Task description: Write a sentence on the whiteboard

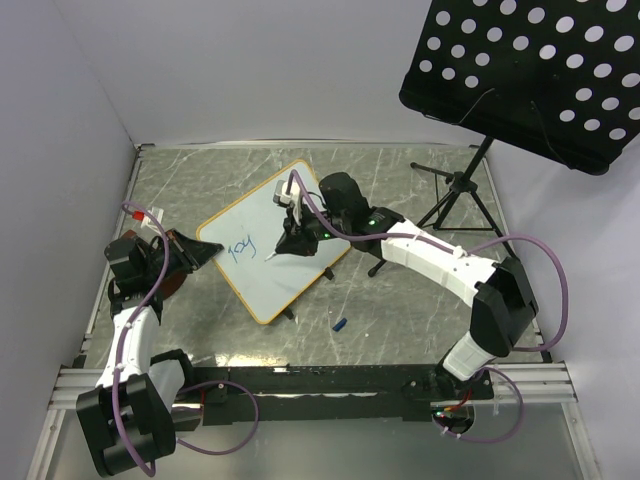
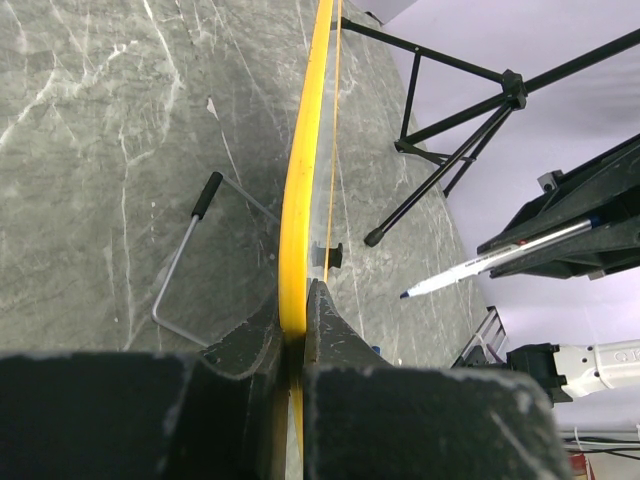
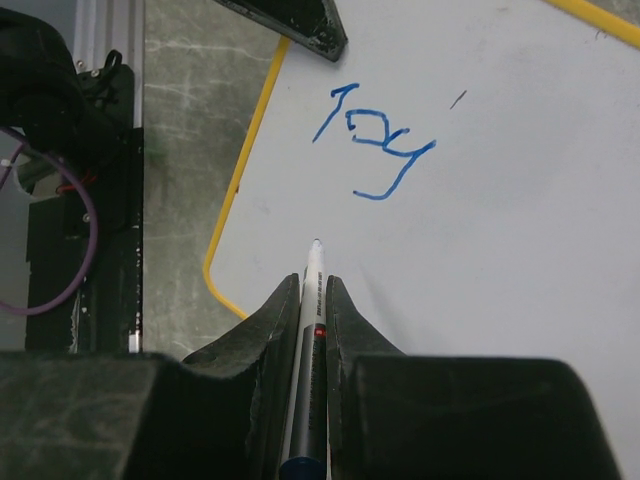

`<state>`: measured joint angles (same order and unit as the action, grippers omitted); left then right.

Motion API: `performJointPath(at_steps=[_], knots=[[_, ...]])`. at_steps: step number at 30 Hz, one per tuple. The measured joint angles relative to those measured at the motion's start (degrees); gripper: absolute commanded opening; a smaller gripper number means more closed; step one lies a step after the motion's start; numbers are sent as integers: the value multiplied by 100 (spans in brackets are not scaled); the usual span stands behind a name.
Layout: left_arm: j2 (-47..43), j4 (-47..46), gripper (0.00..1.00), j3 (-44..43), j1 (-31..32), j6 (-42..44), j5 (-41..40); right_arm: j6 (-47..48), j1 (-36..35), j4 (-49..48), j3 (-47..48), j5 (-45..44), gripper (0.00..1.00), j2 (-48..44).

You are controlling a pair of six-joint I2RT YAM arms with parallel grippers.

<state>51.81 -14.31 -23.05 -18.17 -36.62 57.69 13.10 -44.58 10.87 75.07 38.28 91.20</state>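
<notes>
the board sits left of centre on the table, turned like a diamond. its left corner is pinched in the left gripper, whose jaws are closed tight on the thin yellow rim. the right gripper hangs over the middle of the board, jaws narrow and clamped on a marker. the marker's tip points down at bare white just below the writing; i cannot tell if it touches.

the board is smooth, flat and white, with rounded corners. the writing is thin blue script reading "joy". the marker has a slim white barrel. a bent wire foot with a black tip shows beside the board's edge. the table is grey, marbled stone. a small blue cap lies near the board's lower corner. a black perforated music stand on tripod legs rises at the far right.
</notes>
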Motion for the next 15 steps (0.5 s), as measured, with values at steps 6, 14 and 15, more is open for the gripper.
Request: performJointPath(at_steps=[6, 14, 15], knots=[[4, 0, 1, 0, 0, -2, 0, -24, -39, -31, -59, 35, 0, -52], [4, 0, 1, 0, 0, 0, 0, -35, -122, -39, -59, 24, 0, -127], [4, -2, 1, 0, 0, -2, 2, -42, -129, -39, -59, 20, 0, -129]])
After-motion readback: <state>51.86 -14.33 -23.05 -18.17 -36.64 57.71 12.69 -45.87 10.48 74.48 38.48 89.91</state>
